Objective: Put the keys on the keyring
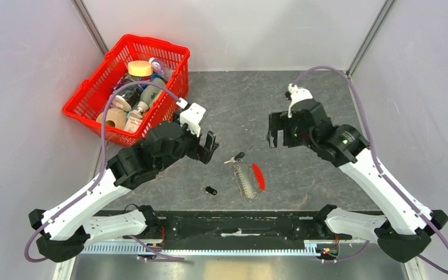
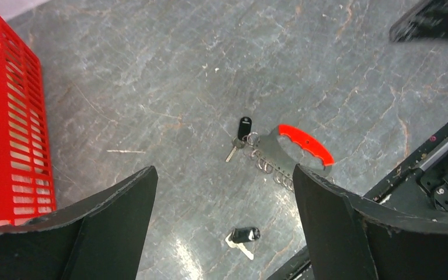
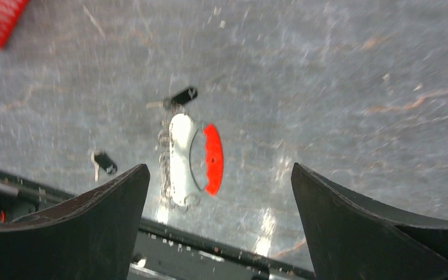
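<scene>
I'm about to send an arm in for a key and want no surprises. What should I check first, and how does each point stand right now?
1. Left gripper open and empty: ok.
2. Right gripper open and empty: ok.
3. Loose key lies alone, apart from the keyring: ok.
4. Other key, at the keyring's far end, already threaded on: cannot tell.
5. Keyring flat, nothing on top of it: ok.
6. Right wrist view sharp: not ok, it is blurred.
</scene>
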Robot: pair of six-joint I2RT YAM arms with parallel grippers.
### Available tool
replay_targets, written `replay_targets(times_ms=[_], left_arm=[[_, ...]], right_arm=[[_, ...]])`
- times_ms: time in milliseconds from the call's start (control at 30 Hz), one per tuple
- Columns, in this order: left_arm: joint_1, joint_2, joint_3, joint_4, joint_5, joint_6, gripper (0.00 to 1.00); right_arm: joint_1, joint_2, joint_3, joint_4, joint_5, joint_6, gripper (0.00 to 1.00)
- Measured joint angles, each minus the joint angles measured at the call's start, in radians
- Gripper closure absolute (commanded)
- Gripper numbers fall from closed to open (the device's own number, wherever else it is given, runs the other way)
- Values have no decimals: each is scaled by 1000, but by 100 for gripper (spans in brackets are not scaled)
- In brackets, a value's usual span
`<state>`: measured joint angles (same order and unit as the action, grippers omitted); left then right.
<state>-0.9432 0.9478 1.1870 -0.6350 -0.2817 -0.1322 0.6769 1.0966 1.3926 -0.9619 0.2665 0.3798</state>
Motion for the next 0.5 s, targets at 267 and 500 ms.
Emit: replay_targets(times_ms=[267, 500], left_arm=[[-1, -27, -103, -23, 6, -88, 17], [-1, -23, -237, -26, -9, -214, 21]], right_arm=[[0, 5, -207, 29, -169, 45, 5], [6, -45, -335, 104, -278, 99, 5]])
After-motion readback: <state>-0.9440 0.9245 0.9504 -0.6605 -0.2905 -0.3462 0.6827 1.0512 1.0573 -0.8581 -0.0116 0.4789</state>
